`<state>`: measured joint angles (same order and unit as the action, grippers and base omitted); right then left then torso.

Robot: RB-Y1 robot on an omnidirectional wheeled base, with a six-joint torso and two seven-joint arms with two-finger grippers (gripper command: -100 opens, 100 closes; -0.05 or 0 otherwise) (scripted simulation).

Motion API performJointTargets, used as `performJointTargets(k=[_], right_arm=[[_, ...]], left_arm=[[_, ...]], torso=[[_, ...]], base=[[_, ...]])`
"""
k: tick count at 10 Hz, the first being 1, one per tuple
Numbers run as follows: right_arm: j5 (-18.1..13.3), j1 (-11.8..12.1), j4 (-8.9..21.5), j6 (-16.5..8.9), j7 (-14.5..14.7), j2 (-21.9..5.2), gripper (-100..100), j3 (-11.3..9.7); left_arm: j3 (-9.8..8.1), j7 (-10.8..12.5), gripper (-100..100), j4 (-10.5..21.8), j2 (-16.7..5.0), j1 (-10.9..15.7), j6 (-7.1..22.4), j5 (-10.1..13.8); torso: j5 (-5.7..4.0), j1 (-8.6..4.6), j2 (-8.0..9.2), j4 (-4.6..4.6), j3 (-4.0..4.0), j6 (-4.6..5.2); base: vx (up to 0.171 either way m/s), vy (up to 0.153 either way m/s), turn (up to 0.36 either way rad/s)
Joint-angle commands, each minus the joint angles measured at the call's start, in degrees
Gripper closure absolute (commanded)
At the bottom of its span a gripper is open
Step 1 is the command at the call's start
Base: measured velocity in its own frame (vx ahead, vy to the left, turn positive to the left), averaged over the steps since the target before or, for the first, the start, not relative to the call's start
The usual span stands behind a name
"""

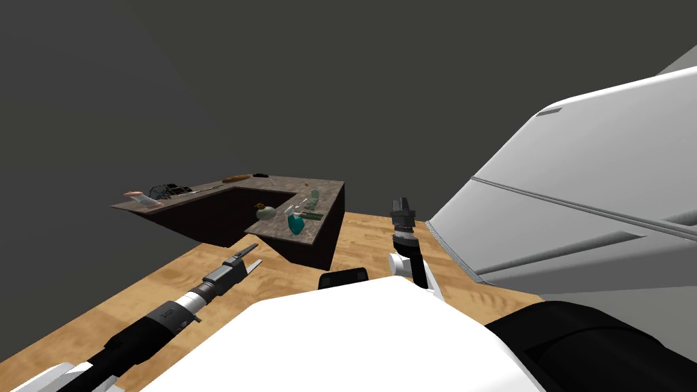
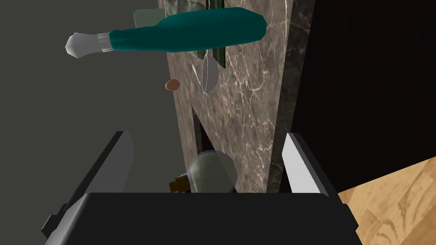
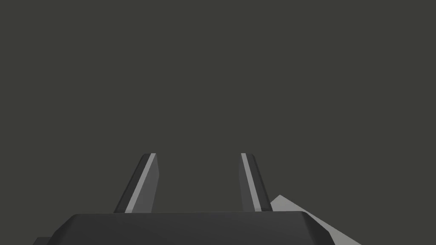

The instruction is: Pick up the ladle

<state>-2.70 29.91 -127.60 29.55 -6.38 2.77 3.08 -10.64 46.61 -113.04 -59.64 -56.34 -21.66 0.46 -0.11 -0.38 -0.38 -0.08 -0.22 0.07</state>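
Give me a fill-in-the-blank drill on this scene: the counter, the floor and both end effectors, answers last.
The bottle on the counter has a white cap and a ____ body.
The left end effector points at the counter with its fingers ____.
The right end effector is open and holds ____.
The floor is light ____.
Missing words: teal, open, nothing, wood.

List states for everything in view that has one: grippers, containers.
left gripper, fingers open, empty, short of the counter
right gripper, fingers open, empty
teal bottle, upright on the counter, capped
round pale bottle, upright on the counter, stoppered
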Motion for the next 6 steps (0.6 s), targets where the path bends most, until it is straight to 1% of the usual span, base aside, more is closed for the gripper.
performJointTargets(k=[1,2,3,4,5,6], right_arm=[[0.0,0.0,0.0,0.0,0.0,0.0,0,0.0],[0.0,0.0,0.0,0.0,0.0,0.0,0,0.0],[0.0,0.0,0.0,0.0,0.0,0.0,0,0.0],[0.0,0.0,0.0,0.0,0.0,0.0,0,0.0],[0.0,0.0,0.0,0.0,0.0,0.0,0,0.0],[0.0,0.0,0.0,0.0,0.0,0.0,0,0.0]], left_arm=[[0.54,0.4,-100,1.4,-1.7,0.7,-0.4,-0.1],[0.26,3.0,-100,3.5,-4.0,-0.8,-0.2,0.0],[0.26,3.0,-100,3.5,-5.5,-0.8,-0.2,0.0],[0.03,5.4,-100,5.6,-7.3,-2.2,-0.1,0.1],[0.03,5.6,-100,5.6,-8.9,-2.2,-0.1,0.1],[0.03,5.6,-100,5.6,-9.7,-2.2,-0.1,0.1]], torso=[[0.00,0.00,0.00,0.00,0.00,0.00],[0.04,0.19,0.09,0.02,0.05,0.00],[0.04,0.12,0.02,0.01,0.02,-0.04],[0.01,0.06,-0.02,0.00,-0.01,0.00],[0.00,-0.06,-0.14,-0.02,-0.07,-0.02],[-0.01,-0.02,-0.17,-0.04,-0.10,0.00]], base=[[0.009,-0.055,-0.001],[0.047,-0.087,0.093],[0.056,-0.106,0.068],[0.092,-0.135,0.078],[0.090,-0.122,0.055],[0.035,-0.052,0.000]])
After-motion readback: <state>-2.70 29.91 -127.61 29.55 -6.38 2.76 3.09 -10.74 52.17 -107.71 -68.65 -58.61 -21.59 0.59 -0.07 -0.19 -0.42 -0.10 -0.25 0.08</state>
